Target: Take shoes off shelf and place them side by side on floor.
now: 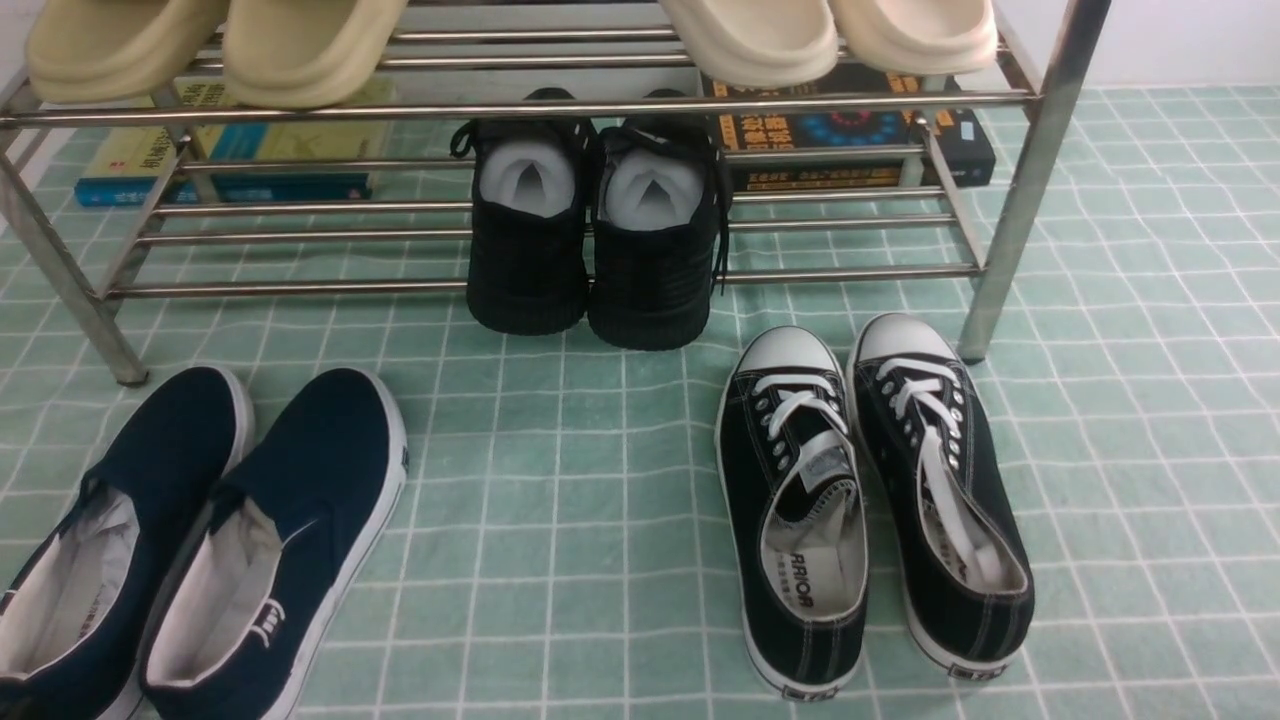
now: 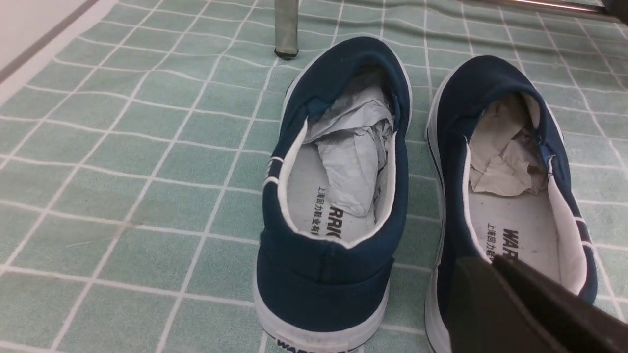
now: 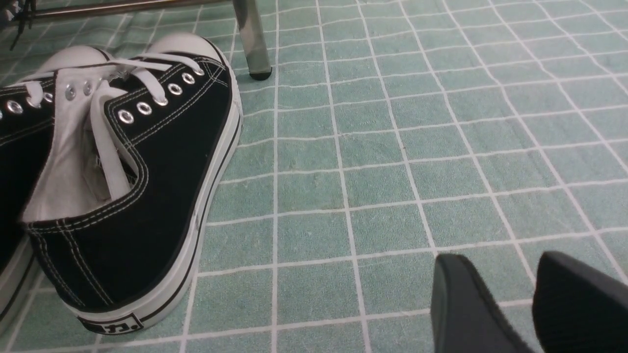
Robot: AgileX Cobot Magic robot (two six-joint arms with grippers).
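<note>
Pale green gridded floor (image 1: 560,500) carries the navy slip-on shoes (image 1: 200,540), white-soled, white-lined and stuffed with crumpled paper, side by side near the shelf (image 1: 1020,190) leg. The left jaws (image 2: 535,309) sit over the heel of one shoe, almost closed. The right jaws (image 3: 530,304), slightly apart and empty, hover beside the black lace-up sneakers (image 1: 870,500). All-black shoes (image 1: 590,240) occupy the lower tier.

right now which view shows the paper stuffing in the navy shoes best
The left wrist view: it looks straight into both navy shoes, showing the crumpled paper in each. The front view shows only white lining at their openings. The right wrist view misses them entirely.
</note>
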